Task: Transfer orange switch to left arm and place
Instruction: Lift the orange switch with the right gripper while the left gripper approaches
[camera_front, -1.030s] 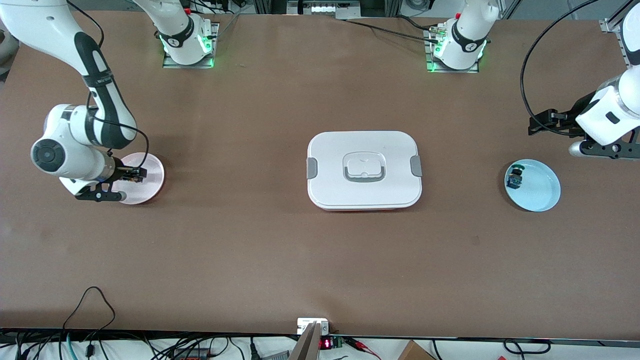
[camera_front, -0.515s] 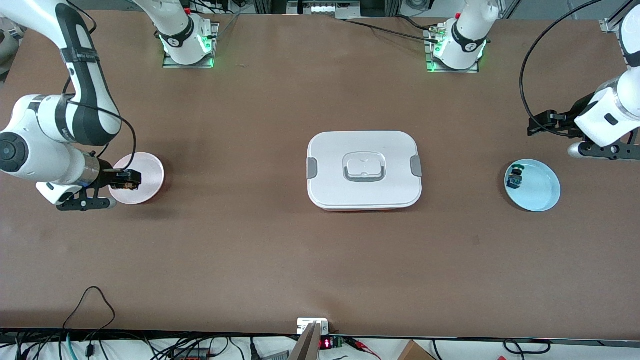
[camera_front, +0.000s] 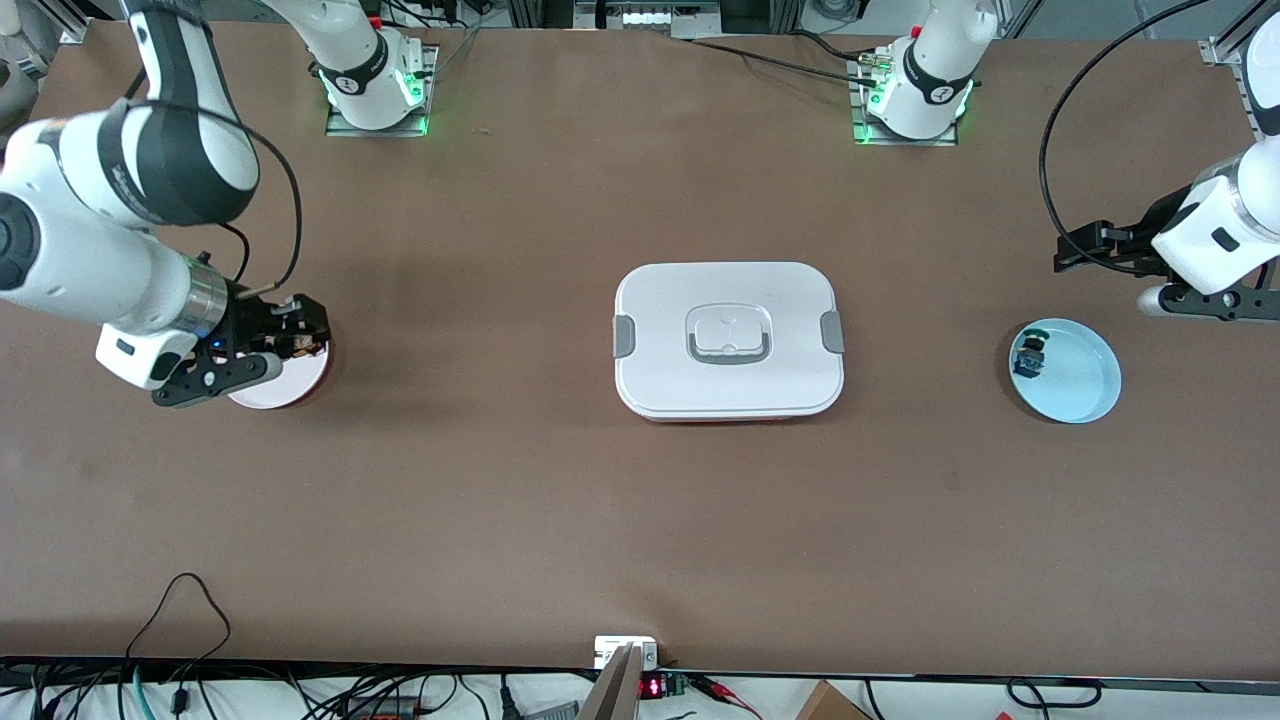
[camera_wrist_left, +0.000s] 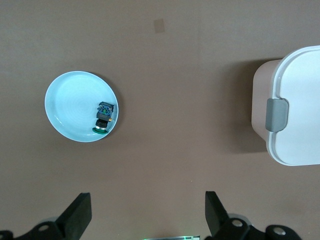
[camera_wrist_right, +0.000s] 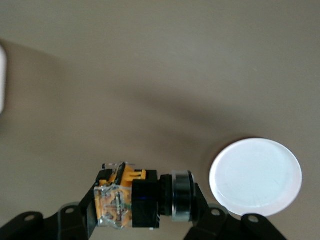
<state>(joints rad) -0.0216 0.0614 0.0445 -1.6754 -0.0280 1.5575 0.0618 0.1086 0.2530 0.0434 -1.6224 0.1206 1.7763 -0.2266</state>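
My right gripper is shut on the orange switch and holds it in the air over the rim of the pink plate. In the right wrist view the switch lies crosswise between the black fingers, orange block at one end and black cylinder at the other. The white box sits shut at the table's middle. My left gripper hangs open and empty over the table beside the blue plate; this arm waits.
A small blue and green part lies in the blue plate near its rim. The left wrist view shows that plate, the part and one clipped end of the box. Cables run along the table's front edge.
My right arm has risen from the pink plate with the orange switch in its grip and swung a little toward the box. The left arm has barely moved.
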